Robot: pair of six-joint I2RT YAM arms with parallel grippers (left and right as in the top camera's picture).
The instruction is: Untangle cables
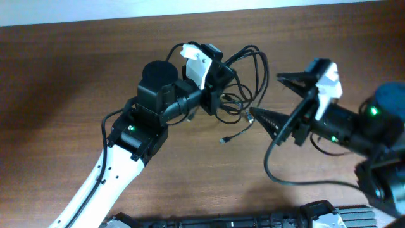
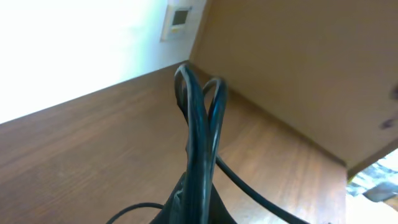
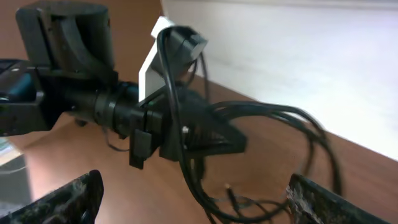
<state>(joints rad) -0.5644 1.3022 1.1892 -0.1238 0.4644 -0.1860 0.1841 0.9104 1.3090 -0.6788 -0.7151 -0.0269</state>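
Overhead: cables (image 1: pixel 245 81) lifted over mid table (image 1: pixel 190 174), left gripper (image 1: pixel 218 85) clamped on them. Loops fan out toward the right gripper (image 1: pixel 280 100), which is nearer, empty, jaws wide apart.
Left wrist: we see two loops standing upright out of the closed jaws; right arm not shown.
Right wrist: fingers (image 3: pixel 71 196) spread, bundle straight ahead between them, loose plug (image 3: pixel 228 188) hanging low.

Glossy black rubbery cables (image 2: pixel 199 143), matt brown wood-grain table (image 1: pixel 63 95)

Cables (image 1: pixel 253 69) hang between left tool (image 1: pixel 220 95) and right tool (image 1: pixel 266 96); free passage over table (image 1: pixel 69 82) far left, front.
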